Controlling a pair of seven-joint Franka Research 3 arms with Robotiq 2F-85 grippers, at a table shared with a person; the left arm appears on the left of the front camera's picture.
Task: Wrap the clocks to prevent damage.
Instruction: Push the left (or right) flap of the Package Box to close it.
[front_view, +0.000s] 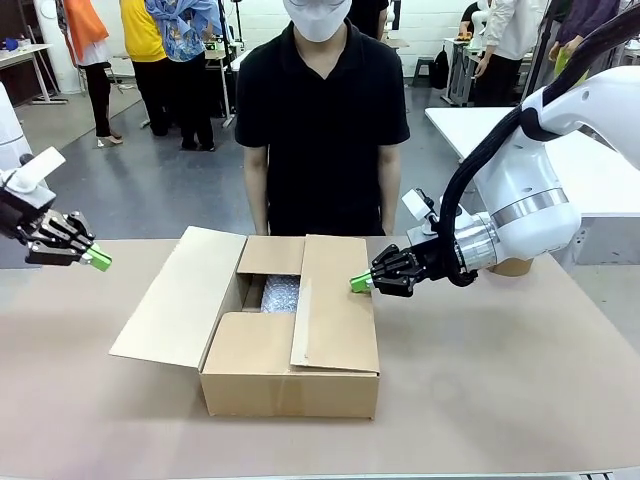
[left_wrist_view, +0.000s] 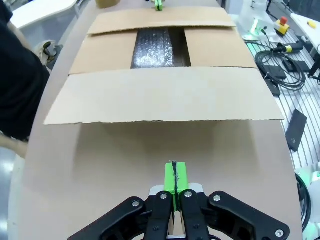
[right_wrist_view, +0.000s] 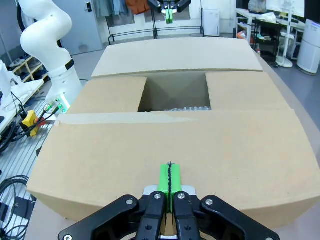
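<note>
The clocks (front_view: 281, 292), bundled in bubble wrap, lie inside the cardboard box (front_view: 290, 378) in the middle of the tabletop (front_view: 500, 390), visible through the gap between its flaps. The right gripper (front_view: 360, 283), pinched closed and empty, is at the box's folded right flap. The left gripper (front_view: 98, 259), likewise closed and empty, hangs at the left, apart from the box.

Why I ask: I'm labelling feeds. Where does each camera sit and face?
Front: fixed between the arms, facing across the table at the person; left gripper and right gripper, both shut, flank the cardboard box.
Left wrist: on the left arm, looking along its shut fingers over the open flap to the bubble-wrapped bundle.
Right wrist: on the right arm, looking across a folded flap into the box.
Shared: the wrist views face each other, each showing the opposite gripper beyond the box.
</note>
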